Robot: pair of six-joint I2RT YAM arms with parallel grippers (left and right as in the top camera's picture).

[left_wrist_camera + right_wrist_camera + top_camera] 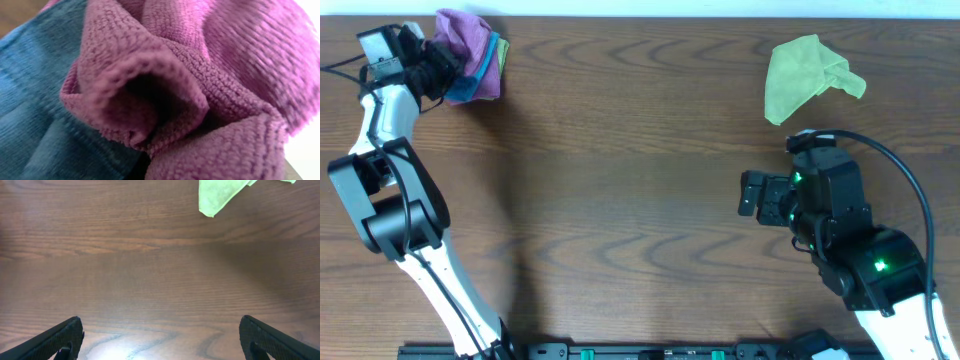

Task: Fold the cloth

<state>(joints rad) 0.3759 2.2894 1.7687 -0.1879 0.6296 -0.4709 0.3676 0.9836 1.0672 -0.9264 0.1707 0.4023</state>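
The cloth (pixel 463 35) lies bunched at the far left of the worktop (pixel 620 150), on a blue cloth (pixel 475 88). The left end effector (pixel 438 62) is clenched, apparently pinching the purple fabric. The right end effector (pixel 752 195) hangs released, near right. Best to lift only the purple layer and carry it to bare worktop before spreading.

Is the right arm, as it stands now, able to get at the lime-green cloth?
Probably yes. The right end effector is open, and the lime-green cloth lies nearby on the table, with only bare wood between them. Nothing seems to stand in the way.
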